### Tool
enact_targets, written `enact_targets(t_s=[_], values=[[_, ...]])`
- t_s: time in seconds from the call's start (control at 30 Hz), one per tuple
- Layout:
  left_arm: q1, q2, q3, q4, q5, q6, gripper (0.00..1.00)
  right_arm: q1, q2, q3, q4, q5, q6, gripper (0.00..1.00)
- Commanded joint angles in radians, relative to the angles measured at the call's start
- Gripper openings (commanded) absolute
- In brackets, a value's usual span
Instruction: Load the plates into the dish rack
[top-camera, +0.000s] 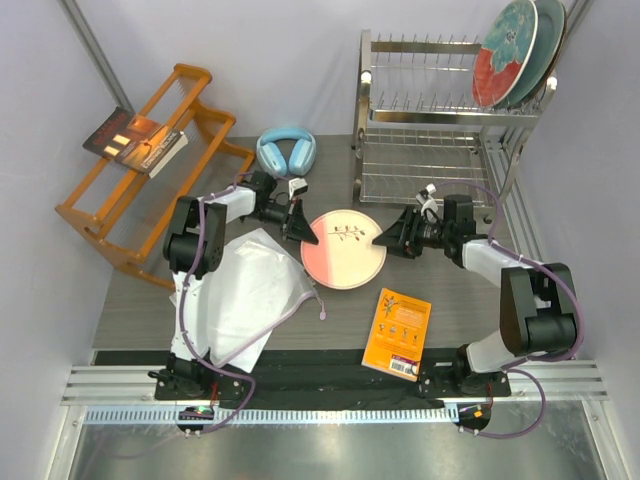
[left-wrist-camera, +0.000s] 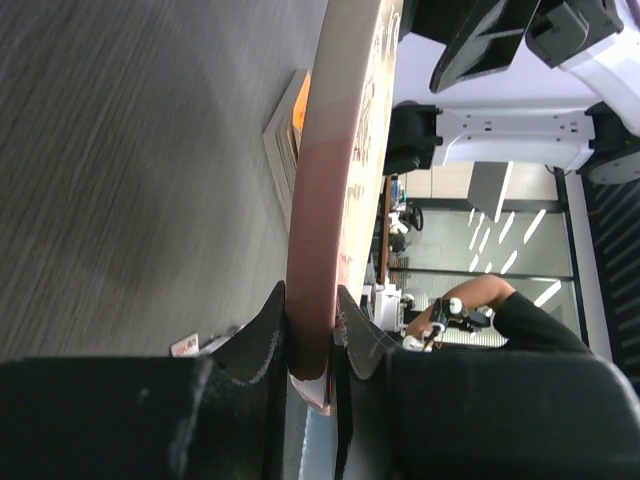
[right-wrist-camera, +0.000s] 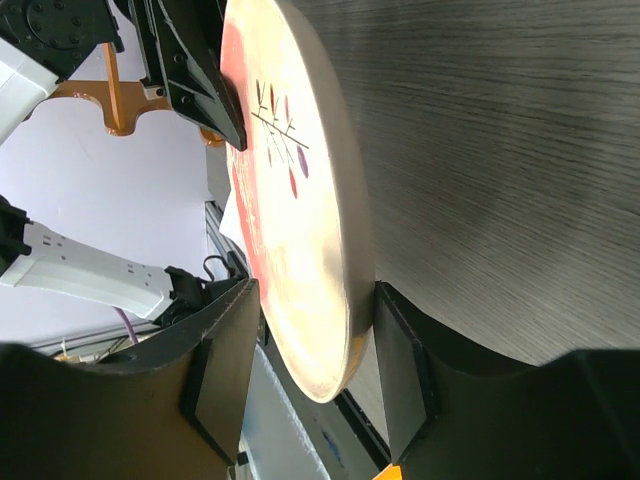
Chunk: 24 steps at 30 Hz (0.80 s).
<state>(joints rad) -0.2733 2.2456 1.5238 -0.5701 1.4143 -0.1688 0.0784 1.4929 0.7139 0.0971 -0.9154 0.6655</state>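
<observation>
While the left gripper (left-wrist-camera: 310, 295) pinches the rim of the round pink-and-cream plate with a sprig motif (top-camera: 343, 250), we note its two black fingers (left-wrist-camera: 262, 340) pressed tight, one on each face of the edge. The plate is mid-table, between the two arms. It is close in front of the tall two-tier silver wire dish rack (top-camera: 440, 150) at the far right. Its underside is clear of the grey wood-grain table (top-camera: 450, 305).

At the opposite edge of the same plate is the right gripper (right-wrist-camera: 315, 290), its jaws spread wider than the rim is thick. One finger (right-wrist-camera: 225, 360) sits on the decorated side and the other on the table side, astride the rim, loose rather than clamped.

Rack, upper tier, right end: a teal-and-red patterned plate (top-camera: 503, 55) stands on edge in the slots, with a second teal plate (top-camera: 545, 35) just behind it.

Also logged:
- light blue headphones (top-camera: 286, 152) just beyond the pink plate
- orange paperback (top-camera: 397, 333) near the right arm's base
- crumpled clear plastic bag (top-camera: 250, 285) beside the left arm
- orange wooden slatted rack (top-camera: 150, 175) at the far left, carrying books (top-camera: 135, 140)
</observation>
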Motion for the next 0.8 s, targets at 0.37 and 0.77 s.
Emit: enact_targets(t_s=[0.37, 0.77], values=[[-0.006, -0.034, 0.029, -0.232, 0.221, 0.176, 0.00, 0.024, 0.096, 0.004, 0.121, 0.003, 0.048, 0.56], [-0.015, -0.029, 0.032, -0.232, 0.230, 0.175, 0.00, 0.049, 0.148, 0.002, 0.168, -0.028, 0.075, 0.45]])
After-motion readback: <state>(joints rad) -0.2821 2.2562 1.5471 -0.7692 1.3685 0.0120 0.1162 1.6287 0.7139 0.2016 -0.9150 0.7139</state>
